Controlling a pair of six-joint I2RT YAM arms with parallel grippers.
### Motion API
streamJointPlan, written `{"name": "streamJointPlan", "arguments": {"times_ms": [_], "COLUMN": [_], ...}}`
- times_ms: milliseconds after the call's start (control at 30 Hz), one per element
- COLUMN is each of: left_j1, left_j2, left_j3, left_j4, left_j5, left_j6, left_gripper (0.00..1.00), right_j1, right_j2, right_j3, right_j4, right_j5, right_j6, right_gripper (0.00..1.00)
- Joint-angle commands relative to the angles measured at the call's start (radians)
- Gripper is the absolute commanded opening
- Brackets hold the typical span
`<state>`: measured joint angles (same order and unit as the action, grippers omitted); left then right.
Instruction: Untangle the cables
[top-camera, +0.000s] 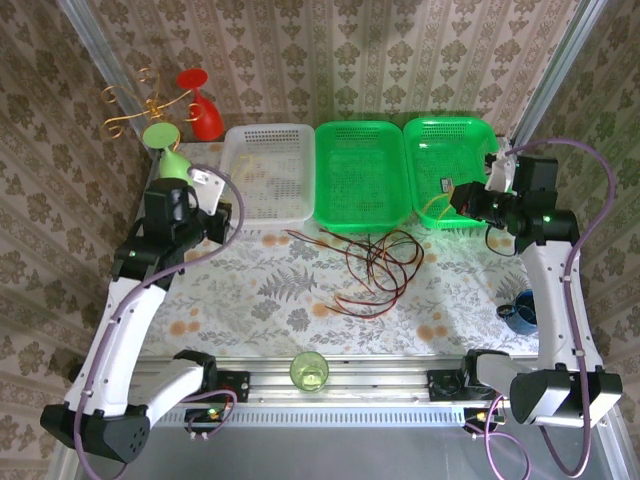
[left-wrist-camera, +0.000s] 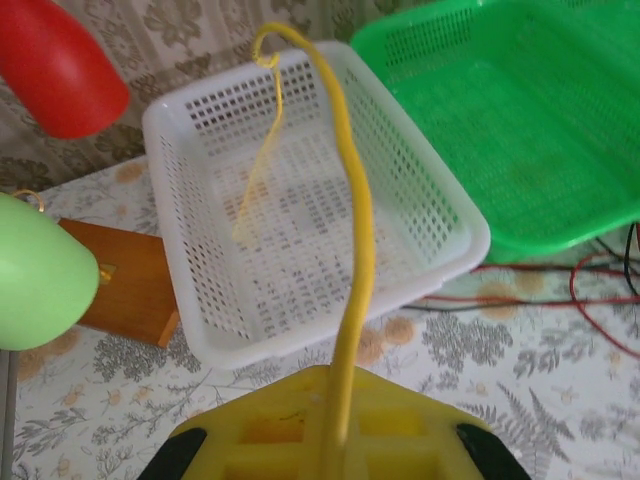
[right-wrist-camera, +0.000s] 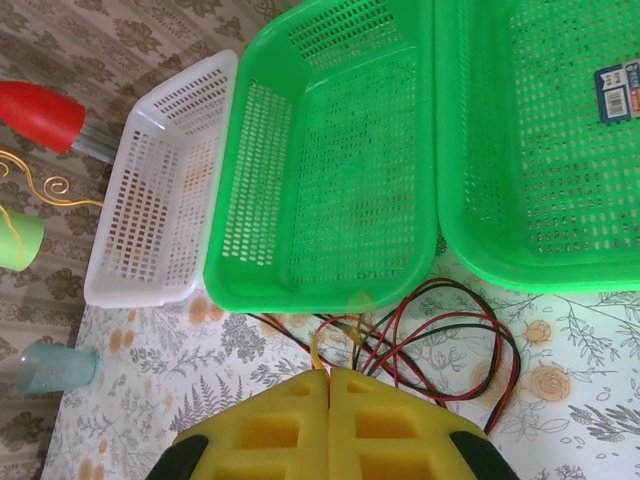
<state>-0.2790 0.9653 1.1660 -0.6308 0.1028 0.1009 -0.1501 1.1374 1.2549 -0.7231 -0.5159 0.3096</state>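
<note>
On the flowery table (top-camera: 250, 290) by the green plastic basket (top-camera: 362, 127), take the thin, light, floppy red and black cables (top-camera: 375, 265) by a loose end; left gripper (left-wrist-camera: 335, 390) shut tight on a long yellow cable (left-wrist-camera: 358, 250), right gripper (right-wrist-camera: 328, 378) on a second yellow cable (right-wrist-camera: 316, 350).

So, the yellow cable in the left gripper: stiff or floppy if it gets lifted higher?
Probably springy but not stiff: the yellow cable rises from the shut left gripper in a smooth arc, then curls over above the white basket. It looks thin, so likely light. Its far end would probably droop and swing.
</note>
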Motion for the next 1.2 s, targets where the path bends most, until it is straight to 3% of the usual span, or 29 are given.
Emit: {"name": "streamJointPlan", "arguments": {"times_ms": [0, 333, 567, 833, 1167], "left_j1": [0.014, -0.001, -0.068, -0.205, -0.286], "left_j2": [-0.004, 0.084, 0.157, 0.346, 0.68], "left_j3": [0.014, 0.081, 0.119, 0.226, 0.429], "left_j4": [0.076, 0.102, 0.153, 0.179, 0.185], "left_j5": [0.084, 0.166, 0.158, 0.097, 0.062], "left_j6": [-0.077, -0.131, -0.159, -0.153, -0.199], "left_gripper": [0.0, 0.0, 0.0, 0.0, 0.0], "right_j1": [-0.009, -0.009, 0.009, 0.042, 0.143], "right_j2": [-0.026, -0.065, -0.123, -0.084, 0.049], "right_j3": [-0.005, 0.144, 0.183, 0.287, 0.419], "right_j4": [-0.005, 0.049, 0.399, 0.665, 0.883], "right_j5": [-0.043, -0.146, -0.188, -0.103, 0.049], "right_j6": [0.004, 0.102, 0.251, 0.314, 0.252], "right_gripper": [0.0, 0.0, 0.0, 0.0, 0.0]}}
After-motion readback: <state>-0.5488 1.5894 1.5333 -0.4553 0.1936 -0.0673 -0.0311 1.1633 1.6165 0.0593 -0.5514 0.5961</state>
